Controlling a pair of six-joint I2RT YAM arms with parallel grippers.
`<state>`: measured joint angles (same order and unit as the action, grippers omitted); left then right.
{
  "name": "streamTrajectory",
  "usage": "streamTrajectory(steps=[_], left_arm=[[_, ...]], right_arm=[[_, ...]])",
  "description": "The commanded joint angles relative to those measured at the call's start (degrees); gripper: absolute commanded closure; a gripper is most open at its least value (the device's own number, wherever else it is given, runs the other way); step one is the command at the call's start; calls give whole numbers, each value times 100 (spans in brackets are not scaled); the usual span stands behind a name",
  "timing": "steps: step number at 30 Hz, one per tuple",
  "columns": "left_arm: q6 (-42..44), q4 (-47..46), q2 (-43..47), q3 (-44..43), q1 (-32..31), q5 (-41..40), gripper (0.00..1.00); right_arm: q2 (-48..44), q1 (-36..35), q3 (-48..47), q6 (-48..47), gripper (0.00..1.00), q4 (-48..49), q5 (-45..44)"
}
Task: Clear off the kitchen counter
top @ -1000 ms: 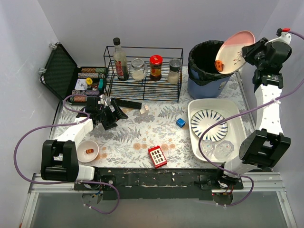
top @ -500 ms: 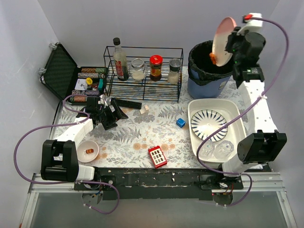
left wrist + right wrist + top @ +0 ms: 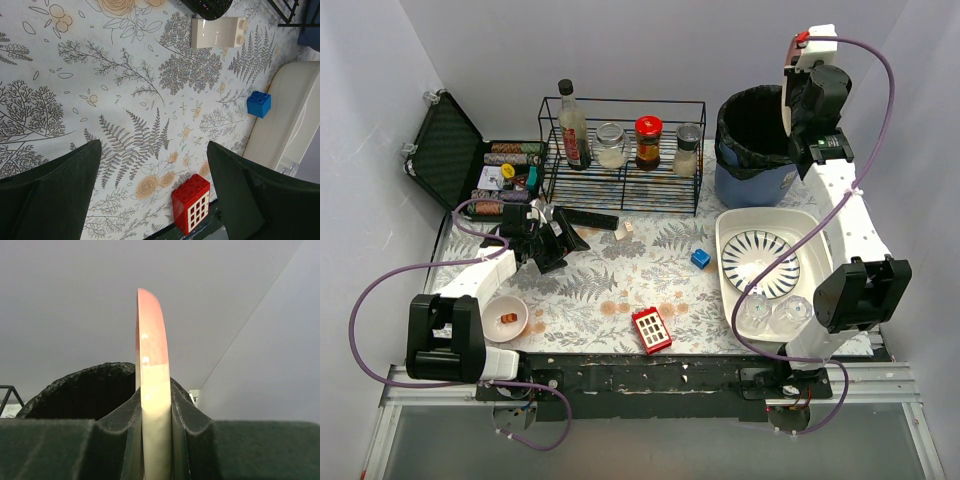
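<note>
The kitchen counter [image 3: 620, 275] has a white-and-grey fern pattern with orange-brown flowers. My right gripper [image 3: 796, 108] is shut on a pink-rimmed plate [image 3: 786, 98] and holds it upright, edge-on, over the black-lined bin [image 3: 752, 125]. In the right wrist view the plate [image 3: 150, 365] stands vertical between my fingers [image 3: 187, 420], with the bin's mouth [image 3: 80, 390] behind it. My left gripper [image 3: 558, 238] hovers low over the counter at the left, open and empty. It also shows in the left wrist view [image 3: 152, 165].
A white tub [image 3: 817, 232] holds a striped plate [image 3: 760, 262] and two glasses [image 3: 775, 312]. A red brick [image 3: 651, 329], blue brick [image 3: 700, 258], white brick [image 3: 624, 229] and small bowl [image 3: 505, 318] lie on the counter. A wire rack [image 3: 620, 150] and black case [image 3: 450, 150] stand behind.
My right arm swung left and turned the plate from tilted to upright over the bin. The orange piece on the plate no longer shows. The left arm has not moved.
</note>
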<state>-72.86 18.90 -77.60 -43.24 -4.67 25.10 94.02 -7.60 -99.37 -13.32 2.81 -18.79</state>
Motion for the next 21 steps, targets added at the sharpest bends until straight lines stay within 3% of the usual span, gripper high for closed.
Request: streamTrajectory(steps=[1, 6, 21], left_arm=[[70, -53, -53, -114, 27, 38, 13], [35, -96, -97, -132, 27, 91, 13], [26, -202, -150, -123, 27, 328, 14]], right_arm=[[-621, -5, -504, 469, 99, 1012, 41], [-1174, -5, -567, 1734, 99, 598, 787], [-3705, 4, 2245, 4943, 99, 124, 2440]])
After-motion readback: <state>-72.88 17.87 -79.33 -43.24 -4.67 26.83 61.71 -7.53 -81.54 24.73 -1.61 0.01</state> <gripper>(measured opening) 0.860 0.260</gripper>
